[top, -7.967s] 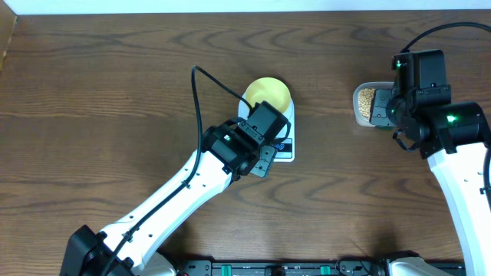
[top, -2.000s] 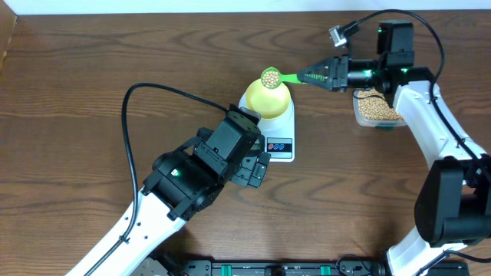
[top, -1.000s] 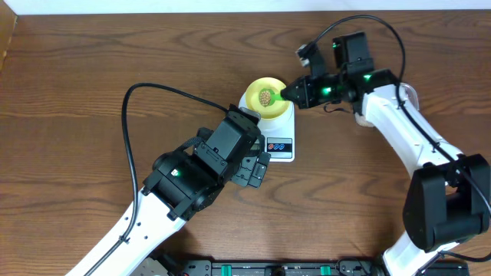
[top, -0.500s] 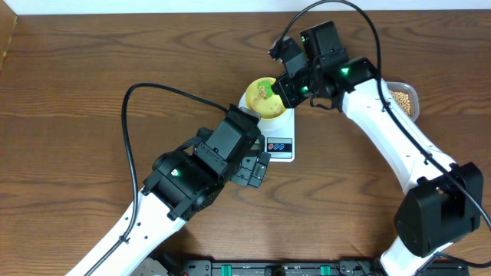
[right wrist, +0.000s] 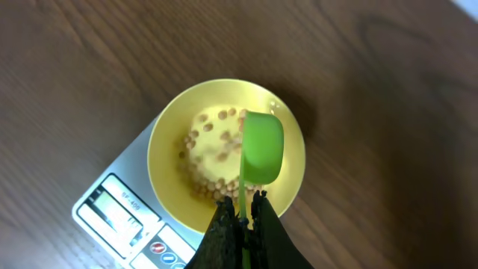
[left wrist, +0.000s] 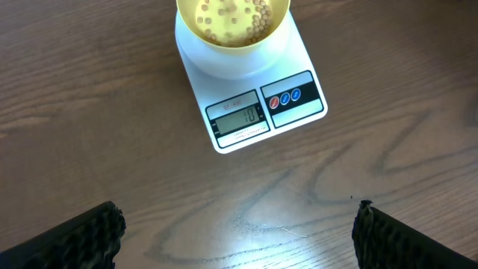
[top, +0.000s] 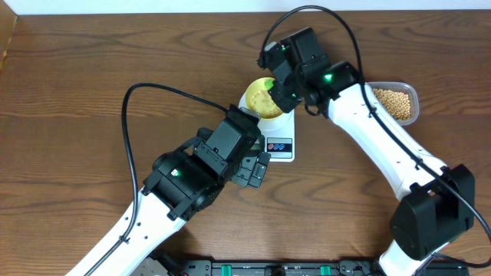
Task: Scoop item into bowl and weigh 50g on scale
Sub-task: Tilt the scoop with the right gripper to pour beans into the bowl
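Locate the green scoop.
Right wrist view, centre: the green scoop is inverted over the yellow bowl on the scale, held by the right pincer.

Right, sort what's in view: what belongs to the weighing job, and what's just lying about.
Job: beans, bowl, scale, scoop gripped in the right tool, tub of spare beans.
Idle: left tool, open and empty above the table; its cable.

Pale yellow bowl point(right wrist: 166, 142) upright, centred on round platform of white scale point(left wrist: 302, 75). Approx. half full w/ tan beans point(right wrist: 213, 161), heaped mid-bowl. Scale lies flat, display + red/blue buttons at front.
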Available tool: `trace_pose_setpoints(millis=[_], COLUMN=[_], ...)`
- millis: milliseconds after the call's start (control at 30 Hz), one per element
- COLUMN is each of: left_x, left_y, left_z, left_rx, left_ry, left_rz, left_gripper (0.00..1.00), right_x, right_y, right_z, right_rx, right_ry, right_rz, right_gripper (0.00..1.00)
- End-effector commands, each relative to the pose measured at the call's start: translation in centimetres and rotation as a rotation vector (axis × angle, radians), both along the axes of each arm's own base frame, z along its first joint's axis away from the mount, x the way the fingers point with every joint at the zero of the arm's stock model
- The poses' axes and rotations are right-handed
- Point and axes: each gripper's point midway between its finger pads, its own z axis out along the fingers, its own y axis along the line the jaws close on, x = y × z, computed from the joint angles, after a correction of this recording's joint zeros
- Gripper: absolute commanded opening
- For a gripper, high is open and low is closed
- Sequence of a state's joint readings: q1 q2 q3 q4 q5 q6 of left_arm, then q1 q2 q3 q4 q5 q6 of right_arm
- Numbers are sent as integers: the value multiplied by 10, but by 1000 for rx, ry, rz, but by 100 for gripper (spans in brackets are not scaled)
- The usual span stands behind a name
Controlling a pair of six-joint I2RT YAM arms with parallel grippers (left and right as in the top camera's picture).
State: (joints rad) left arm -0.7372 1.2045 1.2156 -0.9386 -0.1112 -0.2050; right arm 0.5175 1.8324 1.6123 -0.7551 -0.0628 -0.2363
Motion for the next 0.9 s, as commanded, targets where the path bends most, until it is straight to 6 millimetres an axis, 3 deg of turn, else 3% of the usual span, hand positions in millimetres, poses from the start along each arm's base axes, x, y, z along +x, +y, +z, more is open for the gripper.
trace_pose_setpoints(millis=[0,433,667,767,867], left_x=[2,2,2,2,2], left_y=[1,1,1,1,1], left_z=[4,4,4,4,4], left_rx=[8,8,9,8,8], left_ry=[-13,-13,-13,-13,-13], left_rz=[-3,-3,-3,-2,-2], left_gripper=[100,100,100,100,100], right_x=[6,4,0,1,3], right_y=[0,-2,-5,-11,-27], right_z=[13,34,40,53,83], right_rx=[-72,-81,-3,28,69], right_ry=[-71,-117,-71,-71,-80], right_rz=[18,14,-59,-99,-175], right_gripper=[1,1,1,1,1])
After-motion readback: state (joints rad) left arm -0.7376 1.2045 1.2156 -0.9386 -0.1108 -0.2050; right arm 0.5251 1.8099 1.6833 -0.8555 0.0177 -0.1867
